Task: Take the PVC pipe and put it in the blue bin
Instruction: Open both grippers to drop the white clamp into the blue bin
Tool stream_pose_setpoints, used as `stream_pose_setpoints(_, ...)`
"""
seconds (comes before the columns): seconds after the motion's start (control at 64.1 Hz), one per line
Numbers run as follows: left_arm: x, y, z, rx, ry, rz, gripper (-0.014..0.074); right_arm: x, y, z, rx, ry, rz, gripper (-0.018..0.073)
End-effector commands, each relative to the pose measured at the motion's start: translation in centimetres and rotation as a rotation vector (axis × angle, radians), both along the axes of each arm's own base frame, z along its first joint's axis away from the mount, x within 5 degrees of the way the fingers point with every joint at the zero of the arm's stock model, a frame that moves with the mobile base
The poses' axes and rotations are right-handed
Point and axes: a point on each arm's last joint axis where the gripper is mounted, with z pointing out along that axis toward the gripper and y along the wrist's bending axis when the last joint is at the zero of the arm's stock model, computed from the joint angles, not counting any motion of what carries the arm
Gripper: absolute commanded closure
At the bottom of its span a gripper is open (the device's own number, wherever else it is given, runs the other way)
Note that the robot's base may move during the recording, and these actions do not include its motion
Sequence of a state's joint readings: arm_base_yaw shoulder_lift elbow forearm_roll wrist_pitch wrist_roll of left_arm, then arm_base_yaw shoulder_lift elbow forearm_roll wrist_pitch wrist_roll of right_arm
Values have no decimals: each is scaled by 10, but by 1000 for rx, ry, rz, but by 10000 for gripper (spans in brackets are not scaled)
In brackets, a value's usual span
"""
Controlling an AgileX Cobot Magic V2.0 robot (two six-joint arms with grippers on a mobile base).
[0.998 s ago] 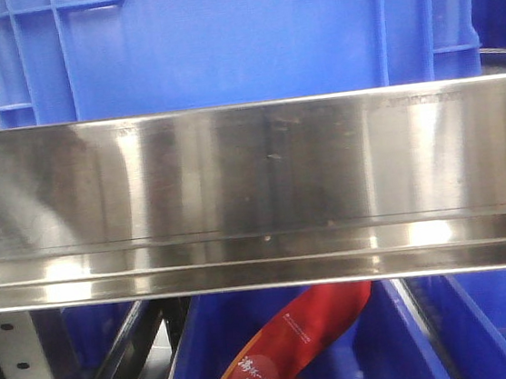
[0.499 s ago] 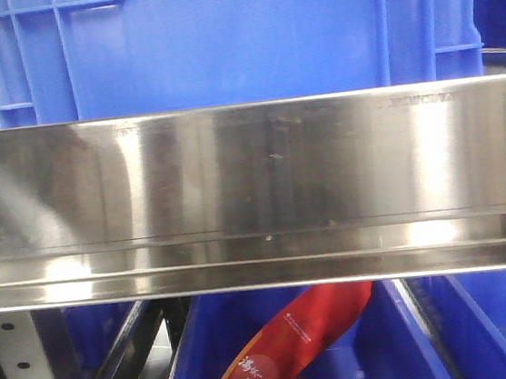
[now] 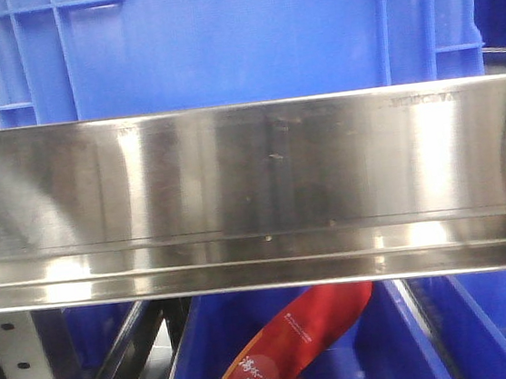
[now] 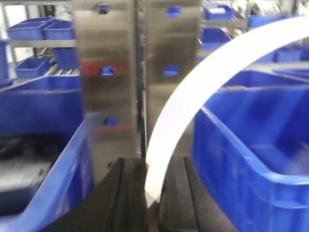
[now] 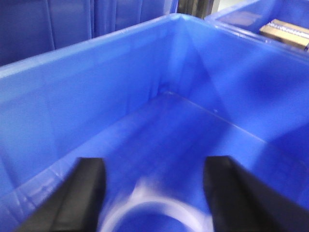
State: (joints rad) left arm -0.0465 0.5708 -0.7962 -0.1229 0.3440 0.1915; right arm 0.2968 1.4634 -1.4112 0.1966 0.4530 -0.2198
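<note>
**Pipe in hand, not yet in the bin.**

The left gripper [image 4: 152,193] has its jaws closed on the lower end of the white PVC pipe [image 4: 203,82]. The pipe bows up and to the right above the near wall of the blue bin [image 4: 241,145]. To my eye the grab is done, and lowering and letting go are still to come. The right gripper [image 5: 154,193] hangs with its jaws wide apart, holding nothing, over a blue tub [image 5: 96,96] that may be the same bin. A blurred white ring [image 5: 145,208] lies by its near edge, and I cannot tell what it is. The front view shows no arm, only the steel shelf rail [image 3: 252,180], a blue crate [image 3: 217,38] on top and a red packet [image 3: 290,350] below. That view matches the earlier frames, save for glints shifting on the steel.
</note>
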Motion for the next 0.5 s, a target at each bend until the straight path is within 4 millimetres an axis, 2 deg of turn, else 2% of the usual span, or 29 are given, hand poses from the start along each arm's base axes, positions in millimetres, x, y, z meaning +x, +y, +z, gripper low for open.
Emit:
stream_pose_setpoints(0.0, 4, -5, 15, 51, -21, -47, 707, -8, -2, 13, 1, -41, 4, 303)
stream_pose_setpoints(0.078, 12, -11, 24, 64, -23, -93, 707, -13, -3, 16, 0, -37, 8, 447)
stream_pose_setpoints(0.187, 28, -24, 34, 65, -8, -166, 707, -20, -5, 17, -14, -1, 19, 728)
stream_pose_setpoints(0.343, 58, -53, 40, 74, 36, -297, 707, -31, -18, 24, -6, 30, -10, 718)
stream_pose_setpoints(0.484, 82, -81, 46, 83, 58, -385, 707, -49, -38, 44, 14, -25, -62, 718)
